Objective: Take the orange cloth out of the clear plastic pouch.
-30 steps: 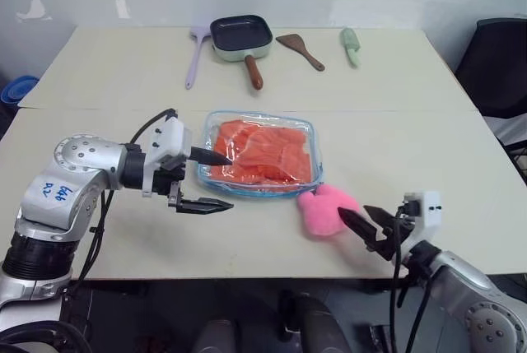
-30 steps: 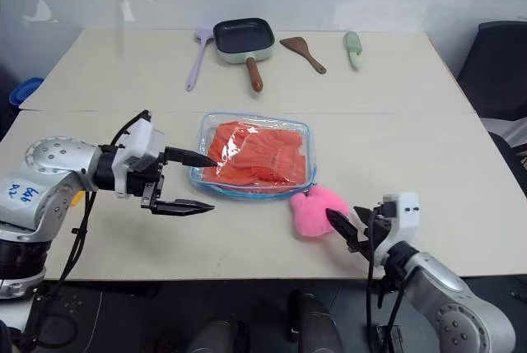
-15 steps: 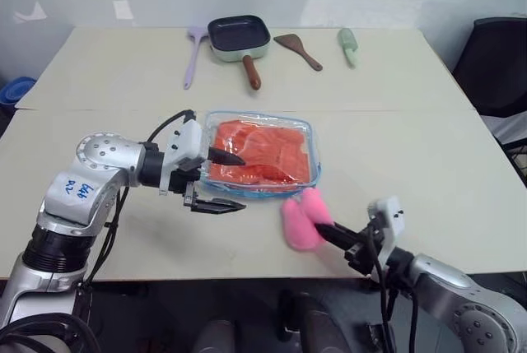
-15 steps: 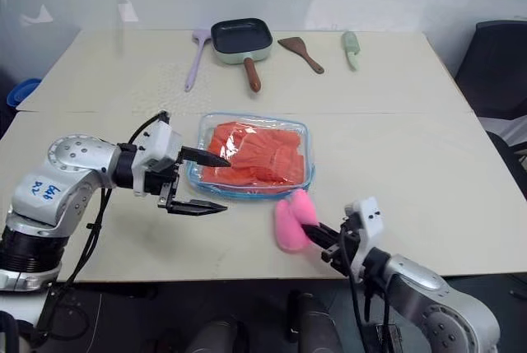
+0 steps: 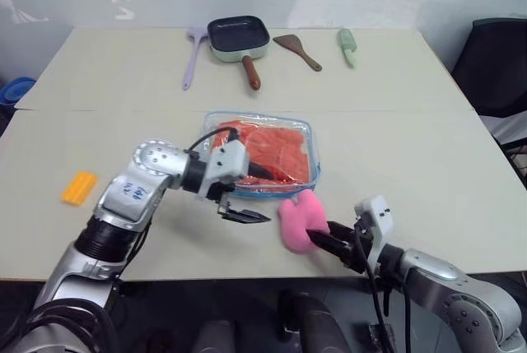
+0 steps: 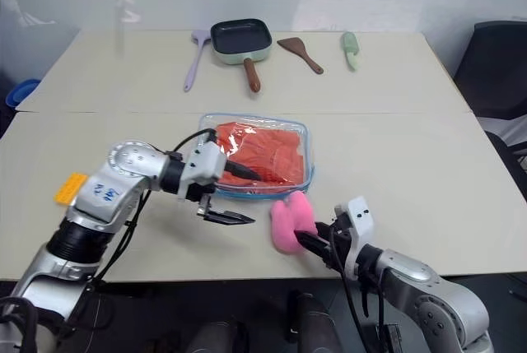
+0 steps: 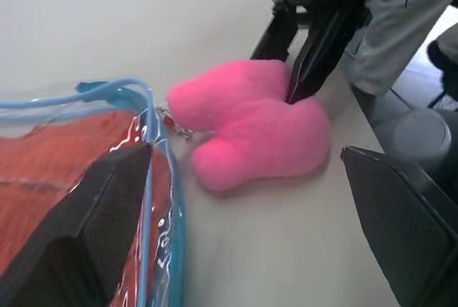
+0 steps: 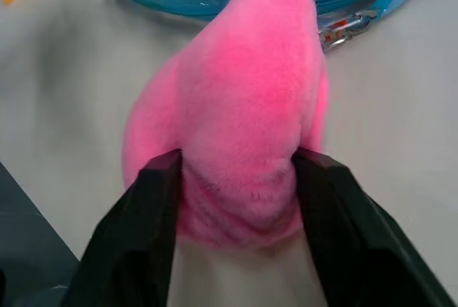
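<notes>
A pale worktop (image 5: 412,147) carries a clear pouch (image 5: 260,155) with blue trim near its middle, and the orange cloth (image 5: 268,153) lies folded inside it, filling most of the pouch. The left end effector (image 5: 251,197) reaches across from the robot's left with its two black fingers spread wide and holding nothing; one finger lies over the near edge of the pouch, the other hangs just off the pouch above the bare worktop. In the left wrist view the lower-left finger lies over the pouch's blue edge. A pink plush (image 5: 299,219) sits just beside the pouch's near right corner, close to the zipper pull (image 8: 348,26). The right end effector (image 8: 240,210) comes in from the near edge and has its fingers pressed into both sides of the plush, squeezing it between them. A small yellow-orange ridged block (image 5: 79,188) lies well to the left. Along the far side sit a lilac spatula (image 5: 193,58), a dark frying pan (image 5: 239,34), a brown spatula (image 5: 299,50) and a pale green utensil (image 5: 350,45).
</notes>
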Controlling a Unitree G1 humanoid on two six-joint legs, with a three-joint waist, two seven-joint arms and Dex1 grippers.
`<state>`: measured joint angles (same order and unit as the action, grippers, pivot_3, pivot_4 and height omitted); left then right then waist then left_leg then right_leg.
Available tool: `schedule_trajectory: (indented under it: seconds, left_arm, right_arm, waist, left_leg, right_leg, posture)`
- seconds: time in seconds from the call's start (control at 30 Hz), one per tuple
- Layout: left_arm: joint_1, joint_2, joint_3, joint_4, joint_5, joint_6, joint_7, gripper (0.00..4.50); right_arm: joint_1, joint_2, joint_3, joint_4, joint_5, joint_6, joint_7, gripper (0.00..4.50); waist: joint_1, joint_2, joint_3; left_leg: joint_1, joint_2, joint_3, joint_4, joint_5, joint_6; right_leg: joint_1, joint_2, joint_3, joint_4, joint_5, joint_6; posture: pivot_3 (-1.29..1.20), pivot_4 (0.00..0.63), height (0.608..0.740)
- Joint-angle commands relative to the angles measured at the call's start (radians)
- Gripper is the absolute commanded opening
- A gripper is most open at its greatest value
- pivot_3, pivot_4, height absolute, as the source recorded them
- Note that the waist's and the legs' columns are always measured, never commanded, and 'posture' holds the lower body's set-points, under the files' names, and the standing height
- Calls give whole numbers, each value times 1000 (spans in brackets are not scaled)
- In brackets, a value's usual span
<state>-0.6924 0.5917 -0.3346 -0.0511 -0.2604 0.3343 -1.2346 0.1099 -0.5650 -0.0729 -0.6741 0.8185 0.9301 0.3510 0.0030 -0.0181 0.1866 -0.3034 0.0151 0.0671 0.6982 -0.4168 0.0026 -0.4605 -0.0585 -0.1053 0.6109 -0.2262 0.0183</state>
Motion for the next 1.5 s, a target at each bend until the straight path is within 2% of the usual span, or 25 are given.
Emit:
schedule_trajectory:
  seconds: [0.03, 0.33, 0.5, 0.6, 0.7, 0.77, 0.83, 0.93, 1.03, 1.23, 1.5]
  left_arm:
    - [-37, -46, -46, 34, 39, -87, -35, 4500]
    - [-32, -175, -149, 130, 127, -180, -39, 4500]
    - [-16, -201, -184, 213, 223, -256, 9, 4500]
    - [-5, -204, -177, 223, 230, -272, 10, 3916]
    - [2, -194, -159, 206, 222, -271, 5, 3097]
    - [4, -186, -146, 194, 212, -265, 0, 2457]
    - [7, -177, -128, 180, 200, -249, -5, 1833]
    - [13, -159, -112, 156, 194, -221, -8, 975]
    - [20, -147, -104, 129, 202, -183, 5, 213]
    - [29, -138, -86, 77, 195, -140, 20, 213]
    - [54, -135, -81, 23, 201, -105, 58, 213]
  right_arm:
    - [23, -65, -31, -91, -12, 9, 9, 2344]
    - [-9, -149, -130, -194, 82, 68, -14, 2344]
    - [-22, -180, -168, -211, 124, 80, -8, 2344]
    - [-49, -262, -251, -211, 188, 90, 36, 2393]
    - [-119, -402, -357, -149, 236, 98, 135, 2393]
    - [-167, -489, -354, -97, 180, 67, 202, 2393]
    - [-238, -568, -262, -14, 31, -38, 266, 2393]
    - [-339, -655, 17, 166, -371, -416, 400, 2393]
    - [-451, -608, 221, 343, -638, -724, 488, 2393]
    - [-625, -448, 362, 550, -834, -1022, 570, 2393]
    - [-707, -314, 395, 647, -906, -1143, 635, 2393]
  waist:
    - [2, 0, 0]
    - [11, 0, 0]
    - [21, 0, 0]
    - [22, 0, 0]
    - [21, 0, 0]
    - [21, 0, 0]
    - [19, 0, 0]
    - [18, 0, 0]
    - [18, 0, 0]
    - [18, 0, 0]
    - [21, 0, 0]
  left_leg:
    - [0, 0, 0, 0, 0, 0]
    - [0, 0, 0, 0, 0, 1]
    - [0, 0, 0, 0, -1, 2]
    - [-1, 0, 0, 1, -1, 4]
    - [-1, -1, -1, 1, -2, 5]
    - [-1, 0, -1, 1, -2, 6]
    - [-1, 0, -1, 0, -3, 8]
    - [-1, 0, 0, 1, -3, 8]
    - [0, -1, 0, 0, -2, 6]
    - [0, 0, 1, 1, -1, 3]
    - [0, 0, -1, 3, 0, 2]
  right_leg:
    - [0, 0, 0, 0, 0, 0]
    - [0, -1, 0, -1, 0, 0]
    - [0, -1, 0, -1, 0, 0]
    - [0, -1, 0, -1, 0, 1]
    - [0, -1, 0, -2, 1, 1]
    - [1, -1, 0, -3, 1, 1]
    - [1, -1, -1, -3, 1, 1]
    - [1, -1, 0, -3, 1, 1]
    - [0, 1, 0, -4, 0, 2]
    - [-2, -1, -2, -2, 1, 2]
    - [-2, -2, -3, 0, 1, 2]
  posture:
    - [0, 150, 740]
    - [0, 150, 740]
    - [0, 150, 740]
    - [0, 150, 740]
    - [0, 150, 740]
    - [0, 150, 740]
    - [0, 150, 740]
    - [0, 150, 740]
    - [0, 150, 740]
    - [0, 150, 740]
    - [0, 150, 740]
